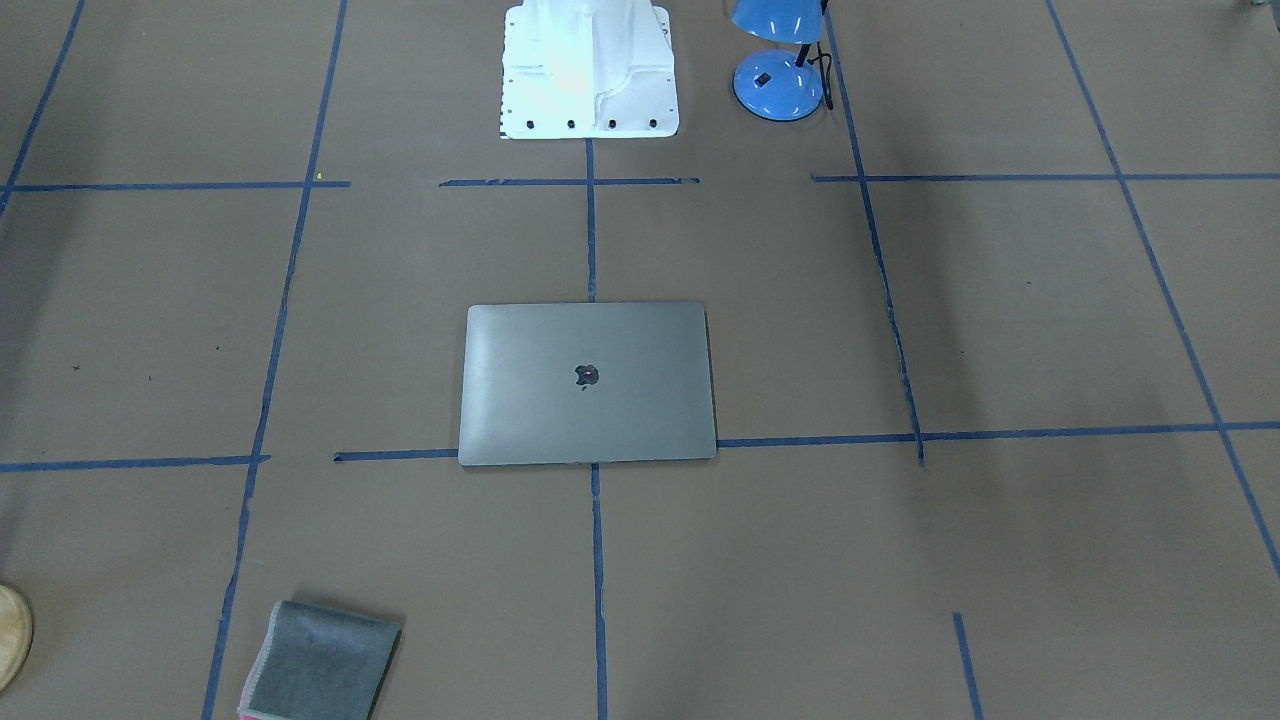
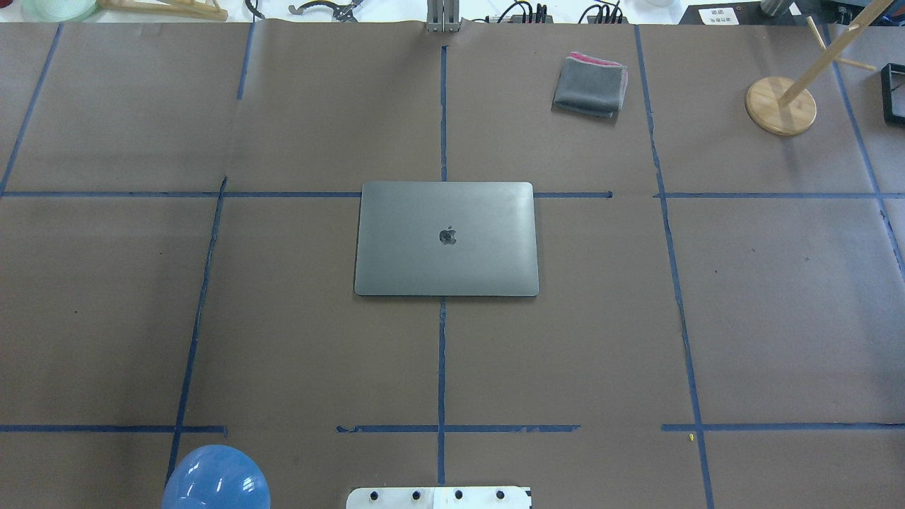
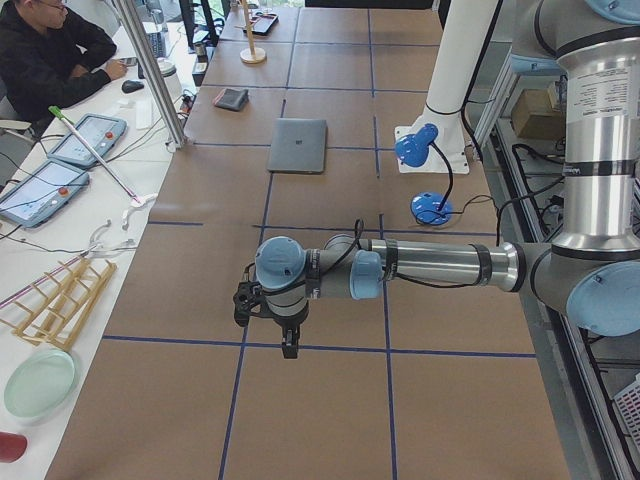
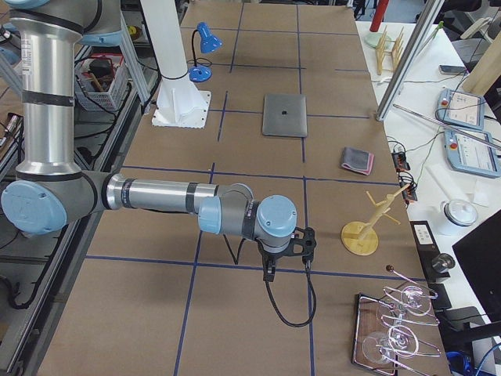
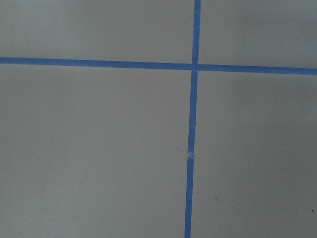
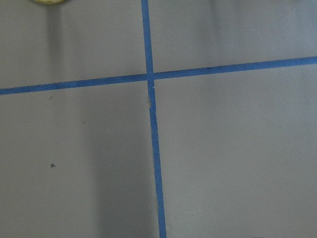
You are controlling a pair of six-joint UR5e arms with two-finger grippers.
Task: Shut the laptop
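The space-grey laptop (image 2: 446, 239) lies flat in the middle of the table with its lid down and the dark apple logo facing up. It also shows in the front-facing view (image 1: 587, 384), the left side view (image 3: 298, 145) and the right side view (image 4: 284, 115). My left gripper (image 3: 289, 345) hangs over the table far from the laptop, near the left end. My right gripper (image 4: 270, 272) hangs over the right end, also far from it. Both show only in the side views, so I cannot tell if they are open or shut. The wrist views show only table paper, blue tape and, in the right one, the edge of the wooden stand's base.
A folded grey cloth (image 2: 590, 85) lies at the far right of centre. A wooden stand (image 2: 780, 104) is at the far right. A blue desk lamp (image 1: 778, 60) stands by the white robot base (image 1: 590, 75). Blue tape lines (image 2: 442, 367) cross the brown paper.
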